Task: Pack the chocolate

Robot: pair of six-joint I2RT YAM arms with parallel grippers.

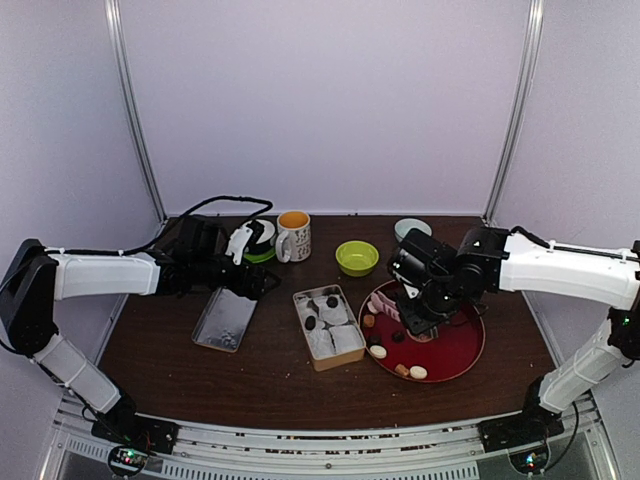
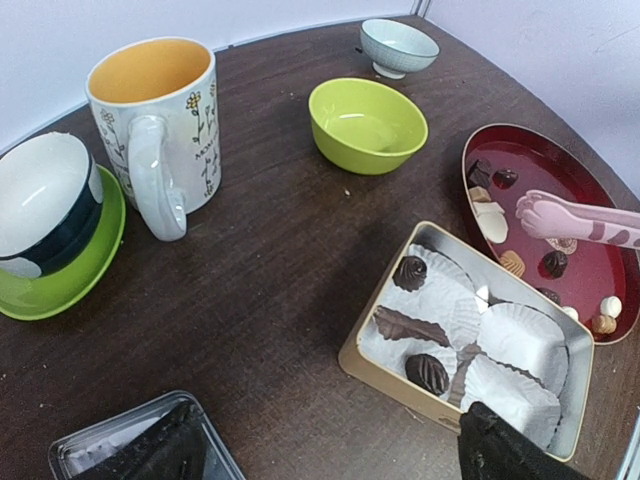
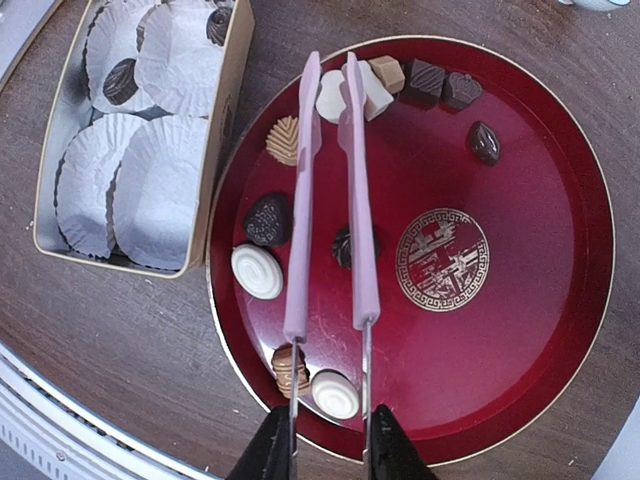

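The chocolate lies scattered on a round red tray [image 3: 540, 330]: dark, white and tan pieces such as a white swirl [image 3: 258, 271] and a dark oval [image 3: 485, 142]. My right gripper [image 3: 328, 440] is shut on pink tongs [image 3: 300, 230] above the tray. The tong arms stand slightly apart, their tips either side of a white piece [image 3: 330, 97] at the tray's far edge. A tan tin [image 3: 225, 130] with white paper cups holds two dark chocolates [image 2: 428, 372]. My left gripper [image 2: 335, 455] is open and empty, between the tin [image 2: 400, 380] and a metal lid [image 1: 225, 320].
Along the back stand a yellow-lined mug [image 1: 294, 235], a green bowl [image 1: 357, 257], a small pale bowl [image 1: 411, 228] and a black-and-white bowl on a green saucer [image 1: 260, 240]. The tin sits just left of the red tray [image 1: 470, 350].
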